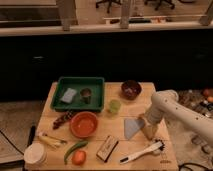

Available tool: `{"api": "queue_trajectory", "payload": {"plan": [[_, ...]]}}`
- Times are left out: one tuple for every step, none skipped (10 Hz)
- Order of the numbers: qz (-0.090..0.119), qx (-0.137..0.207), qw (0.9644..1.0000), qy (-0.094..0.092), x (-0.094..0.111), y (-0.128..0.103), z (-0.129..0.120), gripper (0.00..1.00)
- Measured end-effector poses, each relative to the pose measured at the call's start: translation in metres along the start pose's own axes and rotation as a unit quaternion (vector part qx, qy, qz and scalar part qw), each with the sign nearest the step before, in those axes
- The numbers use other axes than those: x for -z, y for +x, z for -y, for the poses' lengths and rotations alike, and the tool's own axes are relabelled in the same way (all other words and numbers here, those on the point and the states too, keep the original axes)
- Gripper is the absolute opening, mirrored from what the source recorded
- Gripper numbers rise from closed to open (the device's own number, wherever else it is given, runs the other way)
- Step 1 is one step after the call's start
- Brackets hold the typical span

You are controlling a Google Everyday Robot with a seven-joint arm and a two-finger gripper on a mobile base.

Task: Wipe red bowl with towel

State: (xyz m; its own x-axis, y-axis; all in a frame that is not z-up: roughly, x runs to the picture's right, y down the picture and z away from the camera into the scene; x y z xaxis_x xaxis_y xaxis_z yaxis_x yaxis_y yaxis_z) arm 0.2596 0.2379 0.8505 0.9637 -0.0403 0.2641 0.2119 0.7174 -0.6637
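The red bowl (83,124) stands on the wooden table (120,107), left of centre. The towel (132,127), a flat grey-blue cloth with a pointed end, lies on the table to the right of the bowl. My gripper (146,129) is down at the towel's right edge, at the end of the white arm (175,110) that comes in from the right. The gripper is well apart from the red bowl.
A green tray (78,92) at the back holds a grey-blue pad (68,95) and a small cup (86,94). A dark bowl (131,89), a green cup (114,106), a white brush (142,152), a box (107,148), a chilli (73,149), an orange (78,157) and a white lid (34,154) lie around.
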Motion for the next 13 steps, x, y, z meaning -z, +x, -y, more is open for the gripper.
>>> {"api": "queue_trajectory", "payload": {"plan": [[0.000,0.000,1.0000,0.000,0.000,0.000,0.000,0.80],[-0.001,0.001,1.0000,0.001,0.000,0.001,-0.001,0.80],[-0.004,0.002,1.0000,0.003,0.000,0.002,-0.002,0.80],[-0.004,0.005,1.0000,0.007,0.000,0.001,-0.003,0.80],[-0.003,0.007,0.9999,0.009,0.001,0.000,-0.003,0.80],[-0.003,0.008,0.9999,0.011,0.002,0.000,-0.002,0.80],[-0.003,0.011,0.9999,0.013,0.003,-0.002,-0.002,0.80],[-0.003,0.012,0.9998,0.014,0.003,-0.002,-0.002,0.80],[-0.003,0.015,0.9998,0.015,0.004,-0.004,-0.001,0.80],[-0.003,0.018,0.9997,0.015,0.005,-0.006,-0.001,0.80],[-0.002,0.021,0.9997,0.016,0.005,-0.008,-0.001,0.80],[-0.002,0.024,0.9996,0.016,0.006,-0.010,0.000,0.80],[-0.001,0.028,0.9995,0.017,0.006,-0.013,0.001,0.80]]}}
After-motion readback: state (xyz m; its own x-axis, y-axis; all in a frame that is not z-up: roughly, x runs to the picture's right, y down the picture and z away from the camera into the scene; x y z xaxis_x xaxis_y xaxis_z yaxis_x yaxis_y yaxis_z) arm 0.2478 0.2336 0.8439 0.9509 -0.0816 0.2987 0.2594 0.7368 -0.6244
